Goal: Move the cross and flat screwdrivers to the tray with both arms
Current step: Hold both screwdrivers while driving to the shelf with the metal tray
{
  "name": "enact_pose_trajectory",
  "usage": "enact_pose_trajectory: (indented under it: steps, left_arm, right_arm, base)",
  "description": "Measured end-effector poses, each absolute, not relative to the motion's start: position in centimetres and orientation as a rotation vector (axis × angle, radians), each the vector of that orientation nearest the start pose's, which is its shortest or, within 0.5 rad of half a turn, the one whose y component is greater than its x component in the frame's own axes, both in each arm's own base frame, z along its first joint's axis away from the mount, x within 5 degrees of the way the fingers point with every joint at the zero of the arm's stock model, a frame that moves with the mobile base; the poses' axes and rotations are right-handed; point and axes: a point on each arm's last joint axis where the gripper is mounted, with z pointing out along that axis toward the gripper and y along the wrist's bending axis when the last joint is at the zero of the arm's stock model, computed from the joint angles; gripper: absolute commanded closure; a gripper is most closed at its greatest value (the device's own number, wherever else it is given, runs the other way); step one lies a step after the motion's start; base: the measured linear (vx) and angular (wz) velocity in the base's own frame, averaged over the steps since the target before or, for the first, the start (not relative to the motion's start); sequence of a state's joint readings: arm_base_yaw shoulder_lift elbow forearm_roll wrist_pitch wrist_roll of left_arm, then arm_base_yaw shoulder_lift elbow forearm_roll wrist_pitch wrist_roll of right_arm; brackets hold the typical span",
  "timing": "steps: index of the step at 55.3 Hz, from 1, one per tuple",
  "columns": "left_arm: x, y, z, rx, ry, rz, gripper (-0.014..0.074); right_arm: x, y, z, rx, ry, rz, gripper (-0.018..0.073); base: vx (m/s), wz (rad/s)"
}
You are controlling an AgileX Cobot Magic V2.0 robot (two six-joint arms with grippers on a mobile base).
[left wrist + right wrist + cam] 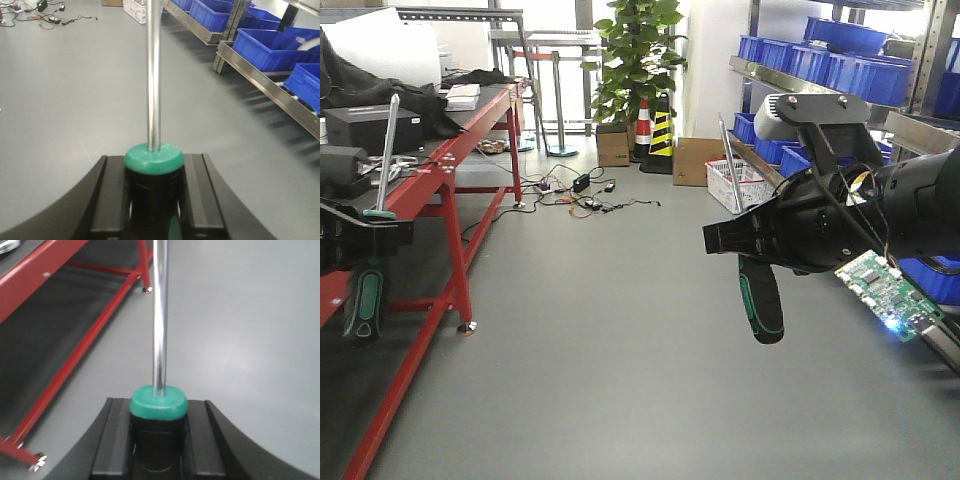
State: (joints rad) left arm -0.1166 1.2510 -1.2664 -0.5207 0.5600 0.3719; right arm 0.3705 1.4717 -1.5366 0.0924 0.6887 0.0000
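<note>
Both held: left gripper (154, 205) clamps left screwdriver (153, 75), right gripper (158, 445) clamps right screwdriver (160, 315).
Each carry needs a firm grip and steady shaft; tray unseen.

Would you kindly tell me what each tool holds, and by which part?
The left tool grips one screwdriver by its handle, just below the green collar; the right tool grips the other screwdriver likewise.

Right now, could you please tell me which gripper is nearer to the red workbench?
Left. The left gripper hangs against the red workbench's near end on the robot's left; the right gripper is across the aisle, over open floor by the blue-bin shelves.
</note>
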Motion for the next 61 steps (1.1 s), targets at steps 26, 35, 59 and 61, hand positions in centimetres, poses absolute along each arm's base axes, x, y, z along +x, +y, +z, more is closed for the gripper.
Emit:
enact_pose_trajectory:
  steps: [26, 35, 59, 61]
  left_arm:
    - [27.13, -5.6, 41.69, 0.211, 1.961, -0.392, 0.0596]
    - [27.13, -5.6, 41.69, 0.211, 1.961, -0.392, 0.0596]
    - [27.13, -5.6, 41.69, 0.211, 1.961, -0.392, 0.0596]
    - [27.13, -5.6, 41.69, 0.211, 1.961, -0.392, 0.0596]
  right_arm:
    - [30.86, 12.56, 42.12, -0.351, 2.092, 0.326, 0.0567]
    - [30.86, 12.56, 42.11, -0.351, 2.093, 0.326, 0.0567]
    - [30.86, 12.56, 42.12, -0.351, 2.092, 0.326, 0.0567]
    - [30.86, 12.56, 42.12, -0.351, 2.092, 0.326, 0.0567]
  base:
    - [0.58, -0.24]
    - [0.54, -0.47]
    - [0.49, -0.67]
    - [0.46, -0.79]
